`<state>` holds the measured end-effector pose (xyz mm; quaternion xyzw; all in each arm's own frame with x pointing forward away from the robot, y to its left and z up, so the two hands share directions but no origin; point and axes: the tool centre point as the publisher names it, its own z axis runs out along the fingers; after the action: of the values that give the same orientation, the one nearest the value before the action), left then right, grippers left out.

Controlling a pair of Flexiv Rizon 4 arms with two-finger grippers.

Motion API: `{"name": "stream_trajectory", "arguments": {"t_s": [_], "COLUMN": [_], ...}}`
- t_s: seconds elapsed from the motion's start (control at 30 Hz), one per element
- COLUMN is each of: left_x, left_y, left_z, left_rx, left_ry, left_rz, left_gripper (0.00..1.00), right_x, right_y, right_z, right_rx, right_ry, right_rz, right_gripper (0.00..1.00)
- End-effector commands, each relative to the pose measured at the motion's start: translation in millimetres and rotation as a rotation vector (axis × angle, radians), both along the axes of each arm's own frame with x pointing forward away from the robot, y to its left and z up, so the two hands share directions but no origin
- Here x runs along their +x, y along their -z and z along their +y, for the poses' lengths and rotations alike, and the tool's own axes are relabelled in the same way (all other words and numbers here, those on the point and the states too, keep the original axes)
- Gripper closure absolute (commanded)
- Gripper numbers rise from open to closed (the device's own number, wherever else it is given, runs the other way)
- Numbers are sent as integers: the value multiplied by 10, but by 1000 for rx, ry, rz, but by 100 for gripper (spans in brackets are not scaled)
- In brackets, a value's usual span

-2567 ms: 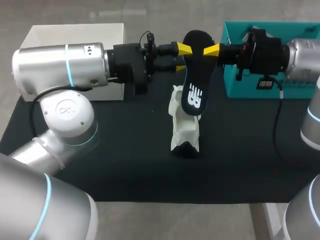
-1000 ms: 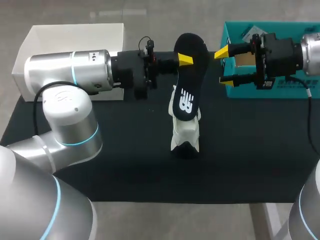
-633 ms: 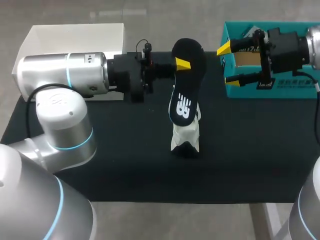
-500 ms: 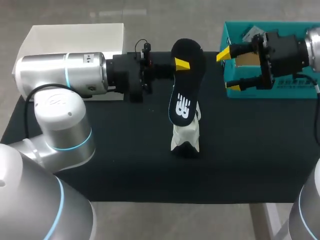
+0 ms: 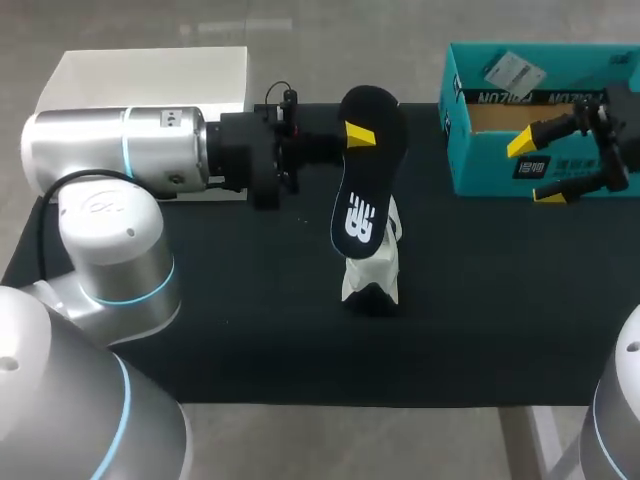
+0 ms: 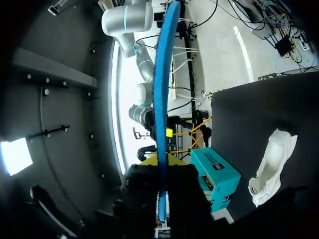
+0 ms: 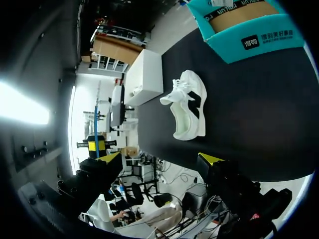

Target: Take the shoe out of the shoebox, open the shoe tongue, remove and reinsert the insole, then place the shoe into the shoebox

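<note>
Head view, L→R: white box (image 5: 150,70) at 10 o'clock of mat (image 5: 200,330), not in play. L gripper (image 5: 358,134) comes in from 9, fingers pinching insole (image 5: 365,185) near its upper end. L wrist view shows insole (image 6: 162,99) edge-on, running straight out between the fingers. Insole long axis approx 12–6, slightly tilted, held in the air, lower end over the 12 o'clock end of shoe (image 5: 370,268); can't tell if they touch. Shoe sits mid-mat, long axis also approx 12–6, outside shoebox (image 5: 530,160). Shoebox is at 2 o'clock of shoe, well apart, open-topped. R gripper (image 5: 537,168) is in front of shoebox wall, at 3 of insole, fingers spread, nothing between them. R wrist view has shoe (image 7: 188,109) ahead of it w/ pale opening showing.

Judgement: step = reinsert insole. Key relation: insole and shoe axes roughly aligned, insole above and 12-ward of opening, so L must feed lower end 6-ward into it. L is the nearer arm. R is free to steady shoe, w/ a straight run in from 3. Risk: shoe is loose on mat and may slide toward the 6 edge.
</note>
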<state>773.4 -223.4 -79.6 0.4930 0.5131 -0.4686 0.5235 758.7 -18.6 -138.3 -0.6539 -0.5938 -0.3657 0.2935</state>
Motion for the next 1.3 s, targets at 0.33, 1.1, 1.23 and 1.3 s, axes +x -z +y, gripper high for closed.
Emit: {"name": "stream_trajectory", "arguments": {"t_s": [0.33, 1.1, 1.23, 1.3], "left_x": [-30, -30, -30, -30], "left_y": [-8, -8, -8, -8], "left_z": [58, 58, 58, 58], "left_rx": [-13, -13, -13, -13], "left_ry": [-34, -34, -34, -34], "left_rz": [17, 17, 17, 17], "left_gripper": [100, 100, 100, 100], "right_x": [-226, -226, -226, -226], "right_y": [-260, -260, -260, -260], "right_z": [-399, -399, -399, -399], "right_rx": [-105, -105, -105, -105], "right_ry": [80, 80, 80, 80], "right_rz": [10, 10, 10, 10], "right_gripper": [0, 0, 0, 0]}}
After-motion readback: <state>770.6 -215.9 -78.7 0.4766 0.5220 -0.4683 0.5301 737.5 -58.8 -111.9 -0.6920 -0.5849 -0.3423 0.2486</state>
